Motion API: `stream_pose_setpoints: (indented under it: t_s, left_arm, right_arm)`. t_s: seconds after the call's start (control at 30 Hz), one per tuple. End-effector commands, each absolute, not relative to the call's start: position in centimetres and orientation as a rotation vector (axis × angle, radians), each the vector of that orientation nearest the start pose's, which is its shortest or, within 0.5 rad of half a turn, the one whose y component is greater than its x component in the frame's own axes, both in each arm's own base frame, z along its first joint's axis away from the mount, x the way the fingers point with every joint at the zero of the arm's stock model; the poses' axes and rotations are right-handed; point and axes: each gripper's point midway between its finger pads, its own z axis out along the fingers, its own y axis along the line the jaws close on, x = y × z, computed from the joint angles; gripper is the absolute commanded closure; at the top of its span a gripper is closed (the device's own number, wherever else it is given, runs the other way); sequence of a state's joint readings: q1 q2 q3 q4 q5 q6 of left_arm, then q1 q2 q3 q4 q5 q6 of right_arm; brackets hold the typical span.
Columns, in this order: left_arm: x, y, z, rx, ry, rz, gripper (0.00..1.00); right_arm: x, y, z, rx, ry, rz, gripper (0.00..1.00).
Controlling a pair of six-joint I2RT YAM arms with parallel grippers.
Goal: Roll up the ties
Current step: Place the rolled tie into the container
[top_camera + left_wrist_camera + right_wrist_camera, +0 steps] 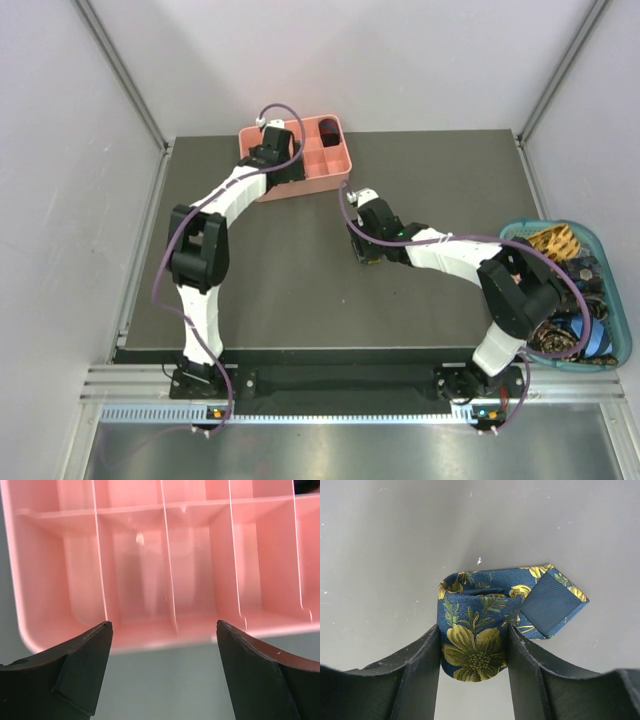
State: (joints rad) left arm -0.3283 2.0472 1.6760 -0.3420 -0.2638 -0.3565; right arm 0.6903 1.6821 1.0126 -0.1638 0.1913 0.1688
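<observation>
The right gripper [475, 630] is clamping the coiled navy floral tie [490, 607] between partly closed fingers, low over the counter [395, 540]. Gentle, even pressure is what is stopping the pointed tail from unwinding. Farther off, the left gripper [164, 624] is hanging wide open and empty over the pink tray [150, 511].

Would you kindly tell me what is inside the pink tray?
A dark item lies in the far right compartment of the pink tray; the other compartments seen by the left wrist camera hold nothing. From above, the left arm hides the tray's left part.
</observation>
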Motion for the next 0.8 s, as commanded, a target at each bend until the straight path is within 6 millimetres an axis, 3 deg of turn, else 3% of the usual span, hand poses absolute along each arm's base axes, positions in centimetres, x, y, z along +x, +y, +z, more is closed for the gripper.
stream_pose_setpoints:
  t_s: [0.0,0.03,0.07,0.1,0.2,0.23,0.33,0.43,0.47,0.77]
  left_arm:
    - [56.2,-14.5,14.3,-0.151,2.174,-0.014,0.13]
    - [56.7,-14.5,12.7,-0.148,2.198,0.007,0.13]
    - [57.5,-14.7,13.3,-0.143,2.18,0.005,0.14]
    - [57.7,-14.7,12.7,-0.132,2.193,0.018,0.16]
    - [58.1,-15.0,11.2,-0.119,2.219,0.018,0.33]
    - [57.9,-15.1,10.6,-0.116,2.231,0.011,0.47]
    - [57.2,-15.5,9.8,-0.104,2.253,-0.017,0.72]
    - [56.4,-15.2,9.6,-0.101,2.264,-0.015,0.88]
    - [56.1,-15.1,9.6,-0.103,2.265,-0.015,0.99]
    - [53.5,-15.6,10.6,-0.109,2.273,-0.106,1.0]
  right_arm:
    - [31.7,22.0,2.7,-0.534,2.471,0.117,0.78]
    - [31.7,21.9,2.6,-0.534,2.473,0.119,0.78]
    - [31.6,22.0,2.6,-0.538,2.474,0.123,0.78]
    - [31.7,22.0,2.7,-0.538,2.473,0.124,0.78]
    - [32.1,21.8,2.9,-0.522,2.477,0.118,0.78]
    - [32.2,21.7,2.9,-0.517,2.483,0.118,0.78]
    - [32.7,21.6,3.1,-0.503,2.488,0.137,0.8]
    - [32.7,21.5,2.9,-0.505,2.504,0.119,0.77]
    - [32.6,21.2,2.5,-0.5,2.515,0.098,0.75]
    - [31.3,19.4,0.6,-0.469,2.598,0.032,0.69]
